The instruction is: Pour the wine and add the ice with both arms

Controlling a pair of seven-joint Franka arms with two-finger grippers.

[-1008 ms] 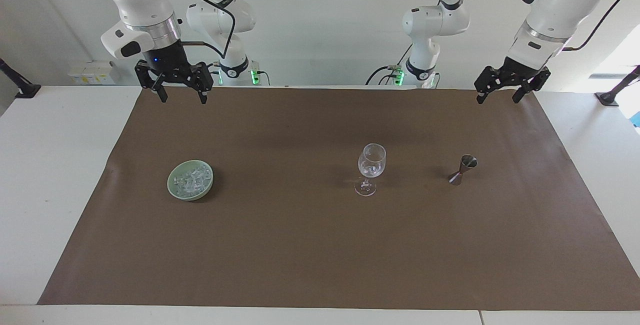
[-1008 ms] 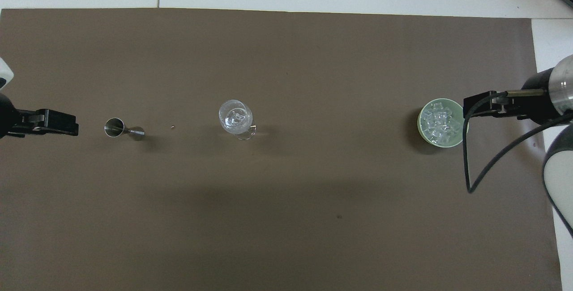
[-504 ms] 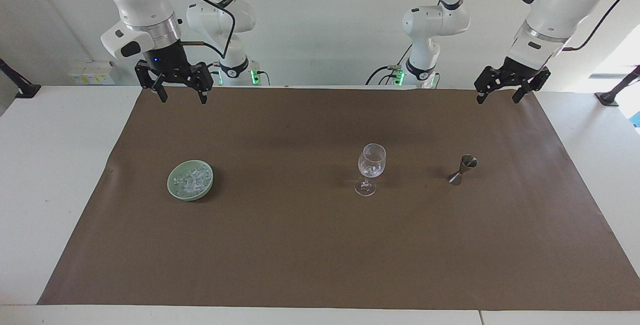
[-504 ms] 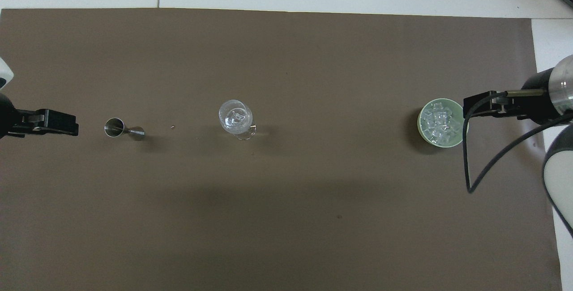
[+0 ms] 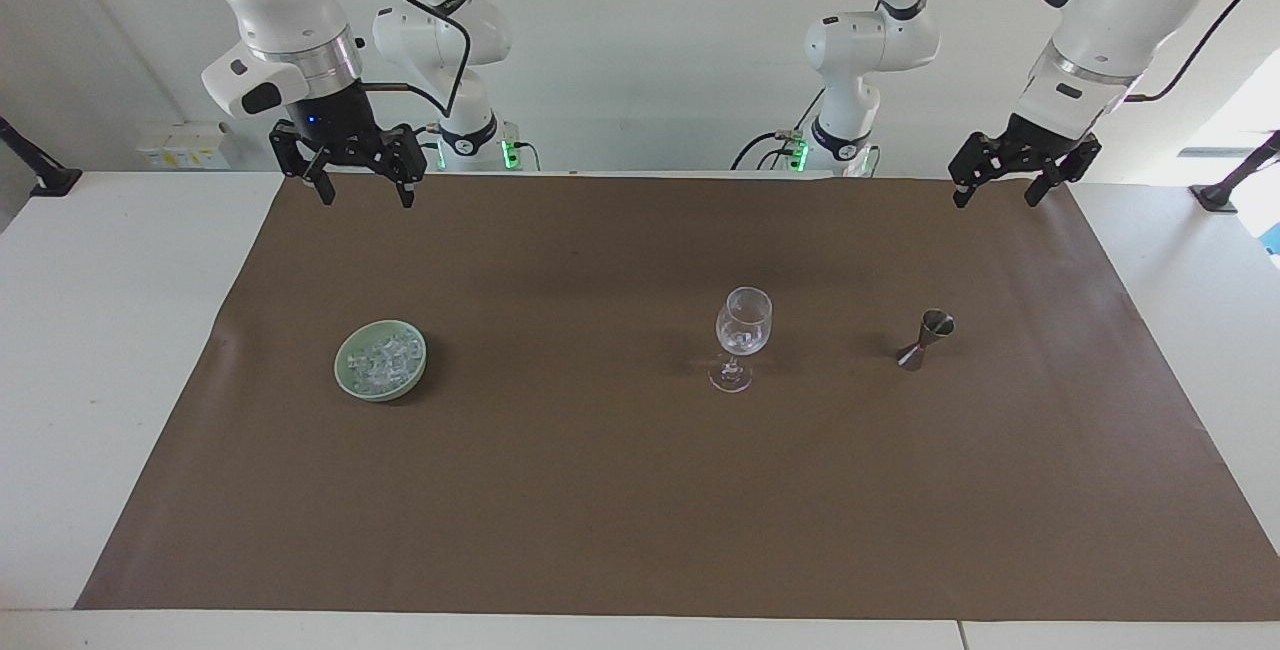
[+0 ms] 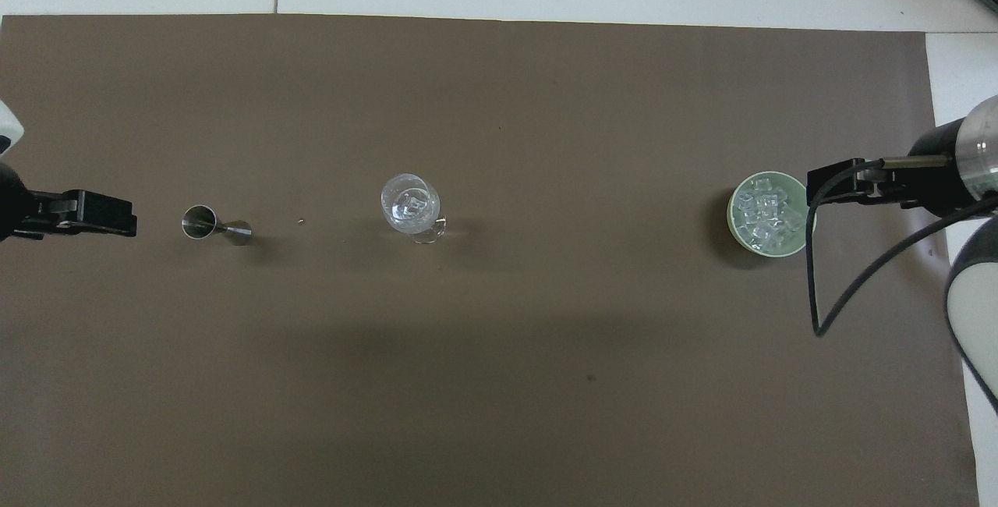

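Observation:
A clear wine glass (image 5: 743, 330) (image 6: 410, 203) stands upright mid-mat, with glassy glints in its bowl. A pale green bowl (image 5: 345, 377) (image 6: 733, 218) toward the right arm's end holds the ice (image 5: 383, 358) (image 6: 768, 213), a heap of small clear cubes. Toward the left arm's end stands a steel jigger (image 5: 925, 338) (image 6: 204, 221). No wine shows in either view. My right gripper (image 5: 366, 198) (image 6: 826, 187) hangs open and empty over the mat's edge by the robots. My left gripper (image 5: 995, 200) (image 6: 117, 214) hangs open and empty at the other corner. Both arms wait.
A brown mat (image 5: 600, 510) covers most of the white table (image 5: 100, 380). A tiny speck (image 6: 300, 221) lies on the mat between jigger and glass. The right arm's black cable (image 6: 815, 288) loops down beside the bowl.

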